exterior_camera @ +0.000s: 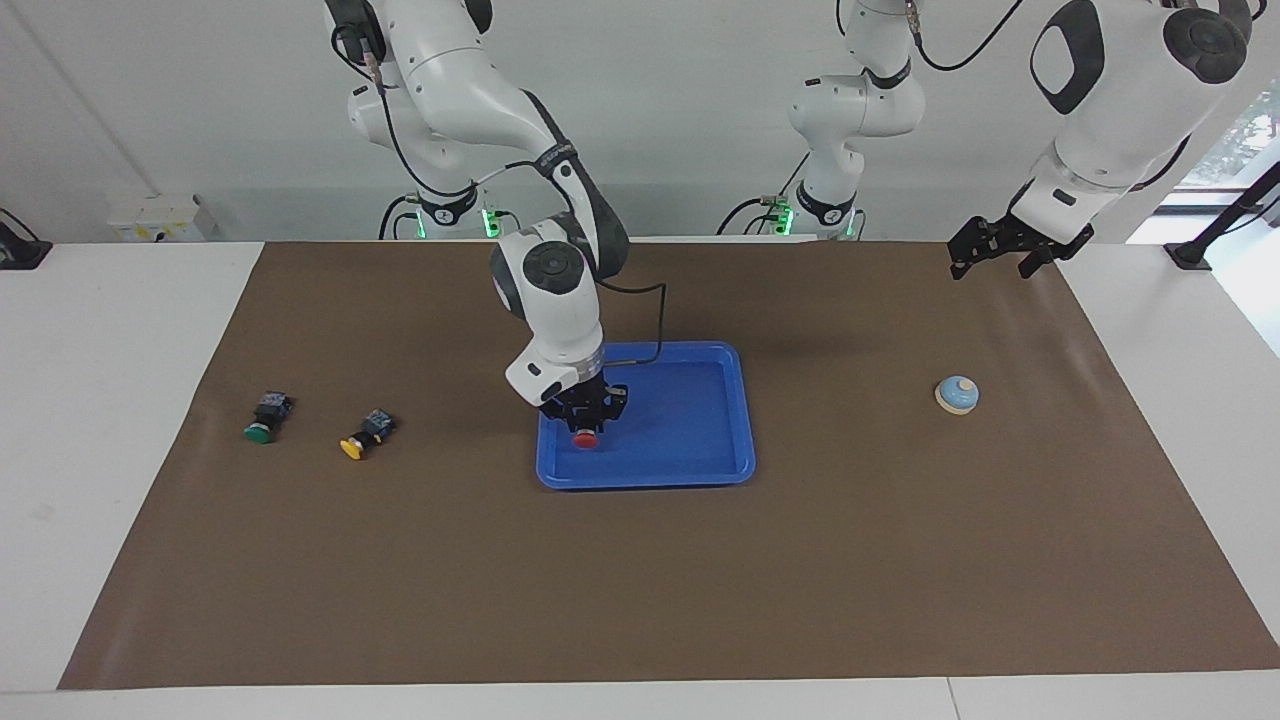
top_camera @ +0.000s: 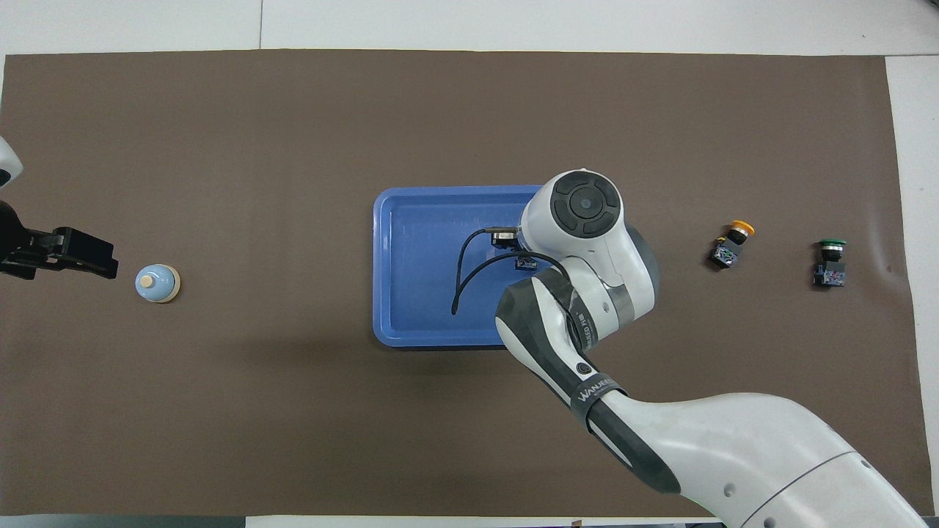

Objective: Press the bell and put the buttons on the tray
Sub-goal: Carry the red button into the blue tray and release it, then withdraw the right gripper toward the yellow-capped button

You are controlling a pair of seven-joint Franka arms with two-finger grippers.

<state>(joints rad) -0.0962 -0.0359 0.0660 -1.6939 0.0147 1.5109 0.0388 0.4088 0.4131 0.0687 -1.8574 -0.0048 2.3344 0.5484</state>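
Note:
My right gripper (exterior_camera: 587, 421) is shut on the red button (exterior_camera: 585, 439) and holds it low over the blue tray (exterior_camera: 700, 470), at the tray's end toward the right arm. In the overhead view the arm's wrist hides the gripper and the red button above the tray (top_camera: 418, 220). The yellow button (exterior_camera: 354, 445) (top_camera: 730, 244) and the green button (exterior_camera: 262, 428) (top_camera: 830, 260) lie on the mat toward the right arm's end. The bell (exterior_camera: 957, 394) (top_camera: 157, 282) stands toward the left arm's end. My left gripper (exterior_camera: 1000, 250) (top_camera: 73, 253) waits raised near the bell.
A brown mat (exterior_camera: 640, 600) covers the table's middle, with white table edge around it. The right arm's cable (top_camera: 462, 279) hangs over the tray.

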